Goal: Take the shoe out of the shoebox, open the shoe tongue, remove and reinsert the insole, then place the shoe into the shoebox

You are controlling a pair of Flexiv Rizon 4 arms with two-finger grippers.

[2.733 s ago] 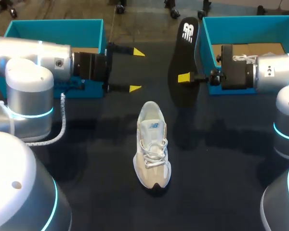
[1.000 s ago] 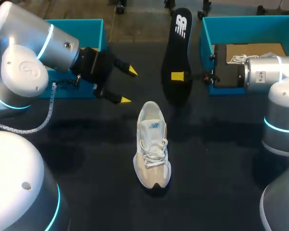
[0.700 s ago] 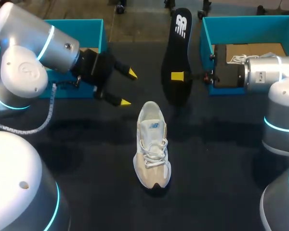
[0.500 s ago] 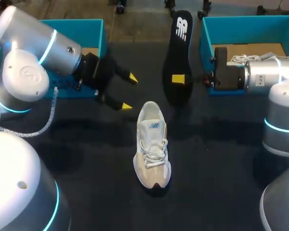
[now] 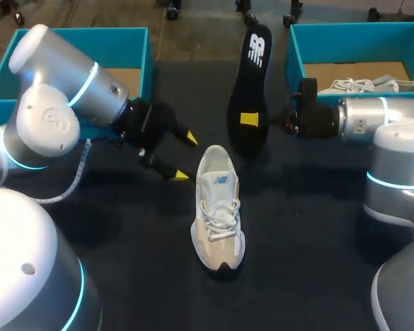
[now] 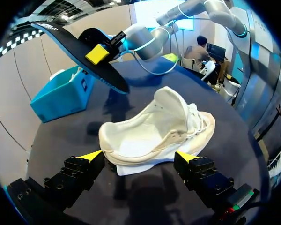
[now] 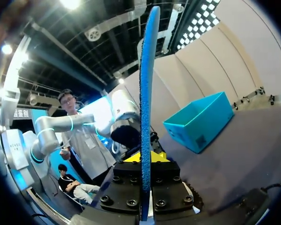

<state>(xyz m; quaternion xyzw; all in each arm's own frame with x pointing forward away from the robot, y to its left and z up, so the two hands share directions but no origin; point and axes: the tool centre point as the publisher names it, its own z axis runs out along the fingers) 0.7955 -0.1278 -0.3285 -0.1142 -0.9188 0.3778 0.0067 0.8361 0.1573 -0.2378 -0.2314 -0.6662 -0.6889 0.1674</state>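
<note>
A white sneaker [image 5: 218, 207] lies on the black table, heel toward the back. My left gripper [image 5: 186, 157] stands open just left of that heel. In the left wrist view the sneaker [image 6: 159, 133] lies close ahead of that open gripper [image 6: 139, 157], its heel between the yellow tips without touching them. My right gripper [image 5: 248, 119] is shut on the black insole [image 5: 248, 89], holding it above the table behind the shoe. The right wrist view shows the insole [image 7: 147, 93] edge-on, clamped in that gripper [image 7: 146, 157]. From the left wrist, the insole [image 6: 79, 51] hangs beyond the shoe.
A teal shoebox [image 5: 76, 48] stands at the back left behind my left arm. Another teal shoebox [image 5: 359, 34] at the back right holds a second white shoe [image 5: 359, 84]. Bare black table lies in front of the sneaker.
My left gripper has swung down and toward the shoe's heel, still open. The right arm has shifted the insole slightly left and tilted it, still gripped.
</note>
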